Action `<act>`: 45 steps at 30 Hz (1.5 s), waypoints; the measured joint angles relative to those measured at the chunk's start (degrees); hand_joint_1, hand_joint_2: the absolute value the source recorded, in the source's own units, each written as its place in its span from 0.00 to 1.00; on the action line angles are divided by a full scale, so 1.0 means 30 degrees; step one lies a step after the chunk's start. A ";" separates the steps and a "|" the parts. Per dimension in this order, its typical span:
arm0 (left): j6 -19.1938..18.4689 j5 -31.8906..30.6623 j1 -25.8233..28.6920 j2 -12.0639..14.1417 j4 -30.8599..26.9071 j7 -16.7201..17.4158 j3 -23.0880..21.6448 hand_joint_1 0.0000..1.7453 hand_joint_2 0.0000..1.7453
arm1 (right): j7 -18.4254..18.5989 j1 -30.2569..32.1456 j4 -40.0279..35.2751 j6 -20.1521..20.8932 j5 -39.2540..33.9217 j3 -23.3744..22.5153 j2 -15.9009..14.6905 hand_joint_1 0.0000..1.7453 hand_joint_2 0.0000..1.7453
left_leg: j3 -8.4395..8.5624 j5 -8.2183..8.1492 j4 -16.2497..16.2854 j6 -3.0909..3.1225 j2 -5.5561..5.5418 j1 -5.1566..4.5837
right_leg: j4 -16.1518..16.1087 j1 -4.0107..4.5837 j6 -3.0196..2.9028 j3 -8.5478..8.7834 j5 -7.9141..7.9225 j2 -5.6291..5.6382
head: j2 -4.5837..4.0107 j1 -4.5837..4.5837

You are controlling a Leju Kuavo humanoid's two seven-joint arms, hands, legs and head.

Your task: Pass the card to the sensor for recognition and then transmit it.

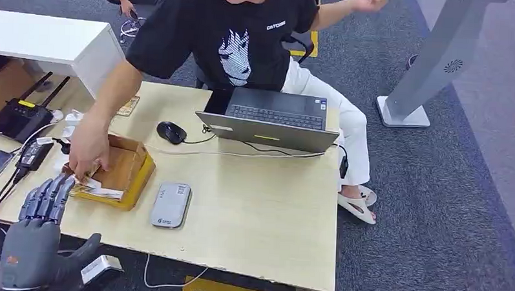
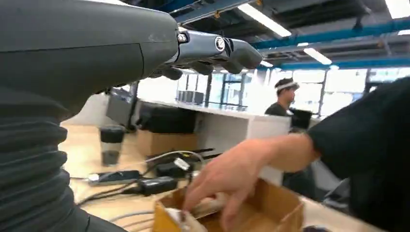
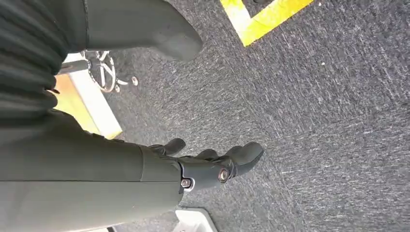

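Left hand [image 1: 42, 232] hovers at the near left corner of the bench [image 1: 259, 197], fingers stretched apart toward the cardboard box [image 1: 121, 173], thumb out to the side, holding nothing. Just ahead of its fingertips, a person's hand [image 1: 88, 149] reaches into that box, fingers down among the cards [image 1: 101, 190] lying at the box's near edge; they look pale and flat, with details too small to make out. Beside the box on the right sits the grey sensor [image 1: 170, 205], a flat rounded slab. Right hand [image 3: 212, 166] hangs over the dark carpet floor [image 3: 314, 121], fingers loosely extended and apart, thumb separate, nothing in it. Further back on the bench sit a laptop [image 1: 272, 117] and a mouse [image 1: 171, 132].
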 joint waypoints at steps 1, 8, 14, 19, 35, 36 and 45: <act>-0.0233 -0.0312 -0.0001 0.0124 0.0066 0.0218 0.0153 0.00 1.00 | 0.0000 -0.0001 -0.0007 0.0015 0.0015 -0.0007 0.0000 0.00 1.00 | 0.0001 0.0000 0.0000 -0.0001 0.0000 0.0001 | 0.0000 0.0000 0.0000 0.0000 0.0000 0.0000 | 0.0007 0.0000; -0.0567 -0.0755 -0.0114 0.0612 0.0437 0.0603 0.0728 0.00 1.00 | 0.0007 -0.0005 -0.0022 0.0051 0.0138 -0.0015 0.0000 0.00 1.00 | 0.0001 0.0003 0.0000 -0.0005 0.0000 -0.0002 | 0.0004 0.0001 -0.0001 0.0000 0.0000 0.0002 | 0.0007 -0.0007; -0.0953 -0.2117 -0.0952 0.1069 0.1230 0.1731 0.1114 0.00 1.00 | 0.0284 -0.0032 -0.0022 0.0051 0.0517 -0.0014 0.0000 0.00 1.00 | 0.0002 0.0003 0.0000 -0.0005 -0.0006 -0.0005 | 0.0002 0.0000 -0.0002 0.0003 0.0000 -0.0010 | 0.0007 0.0000; -0.1223 -0.3333 -0.2304 0.1740 0.2628 0.2409 0.1333 0.00 1.00 | 0.0400 -0.0041 -0.0029 0.0145 0.0909 -0.0015 -0.0007 0.00 1.00 | 0.0009 0.0015 0.0000 -0.0015 -0.0007 0.0002 | 0.0007 0.0001 -0.0011 0.0007 0.0006 -0.0012 | 0.0007 -0.0007; -0.2402 -0.5658 -0.6548 0.4159 0.6955 0.4093 0.1092 0.00 1.00 | 0.0525 -0.0075 -0.0029 0.0495 0.1953 0.0350 -0.0044 0.00 1.00 | 0.0011 0.0022 0.0001 -0.0010 0.0001 0.0000 | 0.0009 0.0003 -0.0020 -0.0004 0.0012 0.0002 | 0.0007 0.0000; -0.2454 -0.5789 -0.6864 0.4262 0.7291 0.4165 0.0983 0.00 1.00 | 0.0546 -0.0075 -0.0029 0.0517 0.1974 0.0379 -0.0065 0.00 1.00 | 0.0009 0.0022 0.0001 -0.0010 -0.0002 0.0000 | 0.0009 0.0003 -0.0020 0.0001 0.0012 -0.0001 | 0.0007 0.0000; -0.2935 -0.6708 -0.8165 0.4764 0.9245 0.4472 -0.0330 0.00 1.00 | 0.0634 -0.0110 -0.0022 0.0568 0.2244 0.0627 -0.0117 0.00 1.00 | 0.0013 0.0022 0.0002 -0.0010 -0.0001 0.0001 | 0.0009 0.0003 -0.0021 0.0001 0.0014 0.0005 | 0.0007 0.0000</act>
